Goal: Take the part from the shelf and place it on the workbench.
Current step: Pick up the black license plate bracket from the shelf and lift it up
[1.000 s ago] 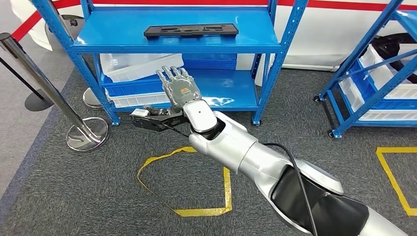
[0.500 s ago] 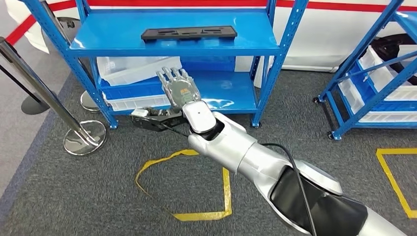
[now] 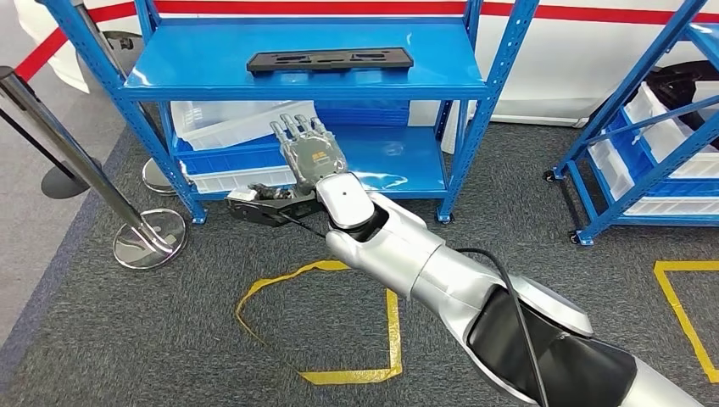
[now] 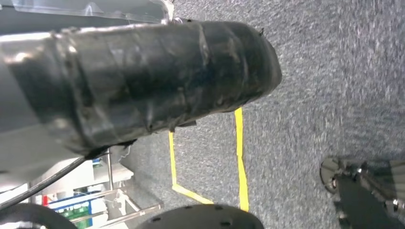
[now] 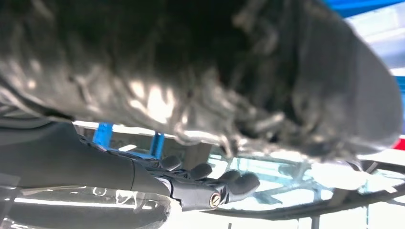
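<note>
Right hand empty, fingers spread, unmoved since a second ago; flat black plastic part at 12 o'clock untouched on blue metal shelf. Reach pending.

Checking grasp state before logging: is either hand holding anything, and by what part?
Nothing held by the right hand: fingers spread, empty, in front of the shelf. The part lies untouched on the top level. Left hand's state cannot be told.
</note>
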You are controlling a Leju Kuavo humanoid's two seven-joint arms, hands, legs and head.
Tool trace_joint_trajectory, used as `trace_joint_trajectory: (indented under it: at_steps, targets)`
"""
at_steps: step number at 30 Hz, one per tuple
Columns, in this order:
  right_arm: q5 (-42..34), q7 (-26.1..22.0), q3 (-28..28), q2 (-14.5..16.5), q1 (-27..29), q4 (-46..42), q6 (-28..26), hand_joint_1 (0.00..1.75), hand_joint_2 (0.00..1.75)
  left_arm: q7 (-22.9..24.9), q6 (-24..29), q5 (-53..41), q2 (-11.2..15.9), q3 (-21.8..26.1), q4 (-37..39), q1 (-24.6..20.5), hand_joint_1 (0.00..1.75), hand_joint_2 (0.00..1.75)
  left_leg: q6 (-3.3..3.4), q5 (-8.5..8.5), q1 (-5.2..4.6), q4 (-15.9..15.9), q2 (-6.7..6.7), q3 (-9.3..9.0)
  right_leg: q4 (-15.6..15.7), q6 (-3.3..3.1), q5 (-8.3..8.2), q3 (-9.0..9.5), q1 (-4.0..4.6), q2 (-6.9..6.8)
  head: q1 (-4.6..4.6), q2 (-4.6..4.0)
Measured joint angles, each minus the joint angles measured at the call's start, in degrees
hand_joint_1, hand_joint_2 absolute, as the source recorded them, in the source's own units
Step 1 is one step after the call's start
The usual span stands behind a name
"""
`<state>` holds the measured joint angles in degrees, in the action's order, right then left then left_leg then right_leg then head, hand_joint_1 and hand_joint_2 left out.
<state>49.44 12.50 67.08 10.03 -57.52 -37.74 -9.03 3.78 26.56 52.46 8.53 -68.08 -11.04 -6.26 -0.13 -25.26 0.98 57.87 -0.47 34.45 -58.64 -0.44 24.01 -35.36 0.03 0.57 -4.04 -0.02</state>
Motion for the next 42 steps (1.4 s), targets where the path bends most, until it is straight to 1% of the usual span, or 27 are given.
trace_joint_trajectory:
  at_steps: [2, 3, 4, 6, 7, 8, 9, 11, 12, 13, 17, 19, 21, 22, 23, 24, 26, 27, 28, 31, 33, 36, 37, 38, 39, 41, 42]
  targets:
    - [0.00, 0.01, 0.00, 0.04, -0.03, -0.02, -0.01, 0.00, 0.00, 0.00, -0.01, 0.01, 0.02, -0.01, -0.01, 0.01, 0.00, 0.00, -0.60, -0.63, 0.09, 0.60, 0.13, 0.24, 0.61, -0.51, -0.27, 0.37, -0.30, 0.00, 0.04, 0.00]
    - [0.00, 0.01, 0.00, 0.08, -0.09, -0.03, -0.02, 0.00, 0.00, 0.00, -0.01, 0.01, 0.03, -0.02, -0.01, 0.00, 0.00, 0.00, -0.85, -1.64, 0.13, 2.19, 0.18, 0.94, 0.95, -0.83, -0.41, 0.60, -0.48, -0.01, 0.11, 0.00]
    - [0.00, 0.01, 0.00, 0.13, -0.12, -0.04, -0.02, 0.00, 0.00, 0.00, -0.01, 0.01, 0.04, -0.02, -0.01, 0.00, 0.00, 0.00, -1.04, -3.16, 0.21, 5.02, 0.22, 2.29, 1.15, -1.05, -0.47, 0.78, -0.56, -0.05, 0.16, 0.00]
    - [0.00, 0.01, 0.00, 0.17, -0.08, -0.03, 0.01, 0.00, 0.00, 0.00, -0.01, 0.01, 0.05, -0.02, 0.00, 0.03, 0.00, 0.00, -1.41, -6.22, 0.25, 12.58, 0.21, 6.15, 1.14, -1.30, -0.40, 0.81, -0.51, -0.07, 0.22, 0.00]
    - [0.00, 0.01, 0.00, 0.18, 0.00, -0.02, 0.02, 0.00, 0.00, 0.00, -0.01, 0.02, 0.05, -0.02, 0.00, 0.07, 0.00, 0.00, -1.57, -6.69, 0.28, 15.13, 0.22, 7.62, 1.08, -1.33, -0.33, 0.82, -0.48, -0.08, 0.21, 0.00]
    - [0.00, 0.01, 0.00, 0.18, 0.06, -0.02, 0.02, 0.00, 0.00, 0.00, -0.01, 0.02, 0.06, -0.02, 0.00, 0.11, 0.00, 0.00, -1.68, -6.08, 0.31, 15.66, 0.23, 8.15, 0.97, -1.32, -0.23, 0.83, -0.49, -0.06, 0.21, 0.00]
    - [0.00, 0.01, 0.00, 0.18, 0.09, -0.02, 0.02, 0.00, 0.00, 0.00, 0.00, 0.02, 0.07, -0.02, 0.00, 0.12, 0.00, 0.00, -1.72, -4.36, 0.36, 13.72, 0.26, 7.44, 0.79, -1.24, -0.06, 0.88, -0.53, -0.03, 0.22, 0.00]
    - [0.00, 0.01, 0.00, 0.18, 0.06, -0.03, 0.02, 0.00, 0.00, 0.00, -0.01, 0.02, 0.08, -0.03, 0.00, 0.08, 0.00, 0.00, -1.63, -0.54, 0.37, 6.22, 0.34, 3.91, 0.24, -0.83, 0.46, 0.94, -0.47, 0.05, 0.23, 0.00]
    - [0.00, 0.01, 0.00, 0.18, 0.04, -0.03, 0.02, 0.00, 0.00, -0.01, -0.01, 0.02, 0.09, -0.03, 0.00, 0.02, 0.00, 0.00, -1.38, 0.48, 0.31, 3.16, 0.32, 2.41, -0.07, -0.57, 0.71, 0.88, -0.37, 0.10, 0.22, 0.00]
    - [0.00, 0.01, 0.00, 0.18, 0.02, -0.02, 0.02, 0.00, 0.00, -0.01, 0.00, 0.02, 0.08, -0.04, 0.00, -0.02, 0.00, 0.00, -1.10, 0.74, 0.22, 1.44, 0.28, 1.58, -0.29, -0.32, 0.88, 0.79, -0.24, 0.11, 0.21, 0.00]
    - [0.00, 0.01, 0.00, 0.18, 0.01, -0.03, -0.01, 0.00, 0.00, -0.01, 0.01, 0.01, 0.07, -0.07, 0.00, 0.02, 0.00, 0.00, 0.36, 0.60, 0.29, 0.63, 0.20, 1.23, -1.15, 0.61, 1.72, 0.40, -0.19, 0.01, 0.17, 0.00]
    - [0.00, 0.01, 0.00, 0.18, -0.05, -0.02, -0.01, 0.00, 0.00, 0.00, 0.01, 0.00, 0.07, -0.07, 0.00, 0.01, 0.00, 0.00, 0.99, 0.71, 0.41, 0.30, 0.25, 0.99, -5.71, 1.13, 4.43, -1.68, -0.31, -0.08, 0.04, 0.00]
    - [0.00, 0.01, 0.00, 0.16, 0.04, 0.00, 0.01, 0.00, 0.00, 0.00, 0.02, -0.01, 0.08, -0.07, 0.00, 0.00, 0.00, 0.00, 1.28, 0.66, 0.34, 0.28, 0.26, 0.94, -13.20, 1.44, 7.62, -5.34, -0.42, -0.10, -0.03, 0.00]
    - [0.00, 0.01, 0.00, 0.14, 0.14, 0.03, 0.02, 0.00, 0.00, 0.00, 0.02, -0.01, 0.08, -0.07, 0.00, 0.00, 0.00, 0.00, 1.33, 0.61, 0.30, 0.29, 0.25, 0.92, -15.77, 1.49, 8.16, -6.71, -0.47, -0.11, -0.02, 0.00]
    - [0.00, 0.01, 0.00, 0.12, 0.21, 0.06, 0.03, 0.00, 0.00, 0.00, 0.02, 0.00, 0.08, -0.07, 0.00, 0.01, 0.00, 0.00, 1.35, 0.56, 0.27, 0.31, 0.22, 0.87, -16.22, 1.45, 7.57, -7.11, -0.50, -0.11, -0.03, 0.00]
    - [0.00, 0.01, 0.00, 0.10, 0.24, 0.09, 0.02, 0.00, 0.00, 0.00, 0.02, 0.00, 0.08, -0.07, 0.00, 0.02, 0.00, 0.00, 1.32, 0.51, 0.24, 0.32, 0.18, 0.76, -14.31, 1.28, 5.92, -6.35, -0.50, -0.11, -0.03, 0.00]
    - [0.00, 0.01, 0.00, 0.09, 0.16, 0.10, 0.01, 0.00, 0.00, 0.00, 0.01, 0.00, 0.03, -0.07, -0.01, 0.01, 0.00, 0.00, 1.13, 0.33, 0.15, 0.34, 0.07, 0.49, -6.52, 0.62, 1.87, -2.71, -0.30, -0.08, -0.02, 0.00]
    - [0.00, 0.01, 0.00, 0.10, 0.08, 0.09, 0.00, 0.00, 0.00, 0.00, 0.01, -0.01, -0.01, -0.07, -0.01, 0.00, 0.00, 0.00, 0.97, 0.26, 0.07, 0.37, 0.04, 0.45, -3.08, 0.31, 0.70, -1.04, -0.15, -0.07, -0.02, 0.00]
    - [0.00, 0.01, 0.00, 0.11, 0.03, 0.09, 0.00, 0.00, 0.00, 0.00, 0.00, -0.01, -0.04, -0.07, -0.01, -0.02, 0.00, 0.00, 0.75, 0.23, 0.04, 0.37, 0.03, 0.47, -1.05, 0.09, 0.26, -0.05, 0.03, -0.03, 0.01, 0.00]
    - [0.00, 0.01, 0.00, 0.13, -0.02, 0.09, -0.01, 0.00, 0.00, 0.00, -0.01, 0.00, -0.05, -0.07, -0.01, -0.02, 0.00, 0.00, -0.18, 0.22, 0.09, 0.19, 0.08, 0.55, 0.19, -0.34, 0.21, 0.49, 0.06, 0.01, 0.04, 0.00]
    - [0.00, 0.01, 0.00, 0.18, -0.10, 0.09, -0.01, 0.00, 0.00, 0.00, -0.02, 0.01, -0.02, -0.10, 0.00, -0.02, 0.00, 0.00, -0.75, -1.09, 0.15, 1.96, 0.15, 1.37, 0.89, -0.86, -0.15, 0.86, -0.30, -0.02, 0.15, 0.00]
    - [0.00, 0.01, 0.00, 0.22, -0.19, 0.10, 0.01, 0.00, 0.00, 0.00, -0.01, 0.01, -0.03, -0.21, 0.00, -0.03, 0.00, 0.00, -1.41, -5.42, 0.29, 11.39, 0.18, 5.98, 1.13, -1.44, -0.23, 1.03, -0.35, -0.10, 0.31, 0.00]
    - [0.00, 0.01, 0.00, 0.22, -0.17, 0.13, 0.02, 0.00, 0.00, 0.00, -0.01, 0.02, -0.03, -0.24, 0.00, -0.01, 0.00, 0.00, -1.60, -6.03, 0.34, 13.99, 0.19, 7.35, 1.06, -1.49, -0.17, 1.02, -0.32, -0.12, 0.29, 0.00]
    - [0.00, 0.01, 0.00, 0.22, -0.15, 0.15, 0.03, 0.00, 0.00, 0.00, -0.01, 0.02, -0.01, -0.26, 0.00, 0.02, 0.00, 0.00, -1.75, -5.51, 0.39, 14.59, 0.20, 7.80, 0.93, -1.47, -0.08, 1.01, -0.33, -0.10, 0.30, 0.00]
    - [0.00, 0.01, 0.00, 0.22, -0.15, 0.17, 0.03, 0.00, 0.00, 0.00, -0.01, 0.02, 0.01, -0.28, 0.00, 0.03, 0.00, 0.00, -1.85, -4.06, 0.44, 13.20, 0.21, 7.27, 0.72, -1.40, 0.07, 1.01, -0.38, -0.06, 0.31, 0.00]
    - [0.00, 0.01, 0.00, 0.22, -0.16, 0.20, 0.03, 0.00, 0.00, 0.00, -0.01, 0.02, 0.04, -0.30, 0.00, -0.01, 0.00, 0.00, -1.88, -0.46, 0.57, 6.73, 0.28, 4.29, 0.09, -1.03, 0.63, 0.98, -0.47, -0.01, 0.32, 0.00]
    - [0.01, 0.12, 0.00, 0.22, -0.20, 0.21, 0.38, 0.00, 0.00, -0.11, 0.14, 0.32, 0.05, -0.31, 0.00, -0.08, 0.00, 0.00, -1.61, 0.30, 0.49, 3.86, 0.26, 2.85, -0.26, -0.69, 0.97, 0.87, -0.39, 0.03, 0.31, 0.00]
